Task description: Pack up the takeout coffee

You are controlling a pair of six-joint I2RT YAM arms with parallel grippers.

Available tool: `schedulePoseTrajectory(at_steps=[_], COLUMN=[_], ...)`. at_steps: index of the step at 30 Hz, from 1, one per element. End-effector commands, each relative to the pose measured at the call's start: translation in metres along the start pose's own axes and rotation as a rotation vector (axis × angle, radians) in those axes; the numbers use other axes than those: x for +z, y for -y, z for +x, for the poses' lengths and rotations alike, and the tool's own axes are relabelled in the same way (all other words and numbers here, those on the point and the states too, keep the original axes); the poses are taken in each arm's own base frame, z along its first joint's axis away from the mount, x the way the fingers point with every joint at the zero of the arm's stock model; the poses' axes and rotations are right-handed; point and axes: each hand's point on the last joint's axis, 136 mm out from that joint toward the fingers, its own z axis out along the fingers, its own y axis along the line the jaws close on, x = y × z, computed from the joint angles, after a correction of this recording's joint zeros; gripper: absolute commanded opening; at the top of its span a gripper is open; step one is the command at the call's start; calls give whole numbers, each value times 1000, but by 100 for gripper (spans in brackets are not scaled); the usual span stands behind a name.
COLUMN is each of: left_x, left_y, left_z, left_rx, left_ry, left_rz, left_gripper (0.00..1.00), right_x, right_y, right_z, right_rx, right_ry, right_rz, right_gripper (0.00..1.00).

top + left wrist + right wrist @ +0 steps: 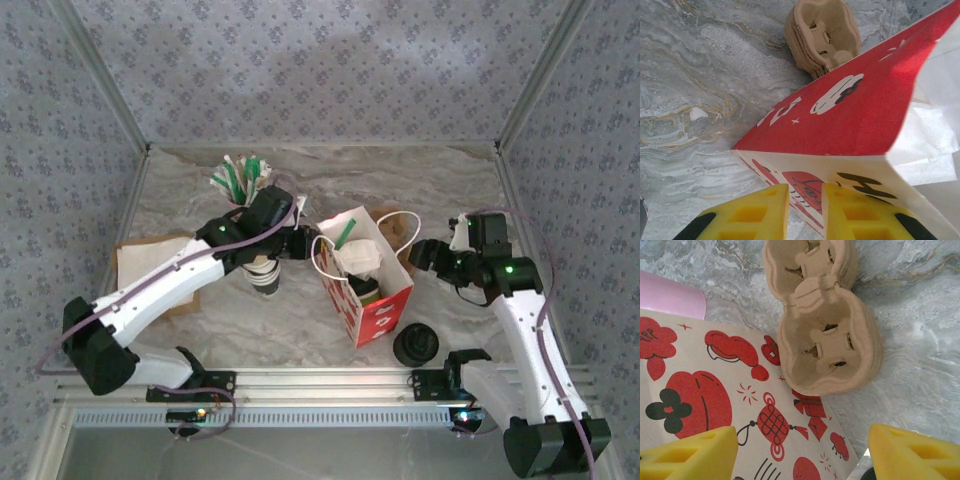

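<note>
Inside the red paper bag (380, 316) stands, seemingly, the black-lidded takeout coffee (364, 289).

Your right gripper (802, 450) hangs over a grey-veined marble tabletop (920, 315), its two yellow fingers (912, 455) spread wide at the bottom corners of the frame. Between and beyond them sits a stack of brown pulp cup carriers (822, 330), cup wells facing the camera. On the left lies the cream panel of a paper bag (715, 405), printed with red lanterns, knots and a black-and-red clover. The stack's lower rim overlaps that panel. A pale pink object (670, 297), too cropped to identify, pokes in at the upper left edge.
</note>
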Motion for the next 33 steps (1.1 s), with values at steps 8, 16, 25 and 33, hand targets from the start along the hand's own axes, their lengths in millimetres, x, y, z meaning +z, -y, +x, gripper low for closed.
schedulePoseTrajectory(at_steps=[8, 16, 25, 33], left_x=[9, 9, -50, -121], left_y=[7, 1, -16, -64], left_z=[-46, -59, -62, -63], left_rx=[-60, -84, -19, 15], left_ry=[93, 117, 228, 395], left_rz=[66, 85, -18, -248], left_gripper=[24, 25, 44, 99], right_x=[12, 11, -22, -67], right_y=[-8, -14, -14, -7], right_z=[2, -3, -36, -69], right_rx=[2, -1, -44, -119], right_ry=[-23, -11, 188, 430], right_rz=[-59, -79, -33, 76], right_gripper=[72, 72, 89, 100])
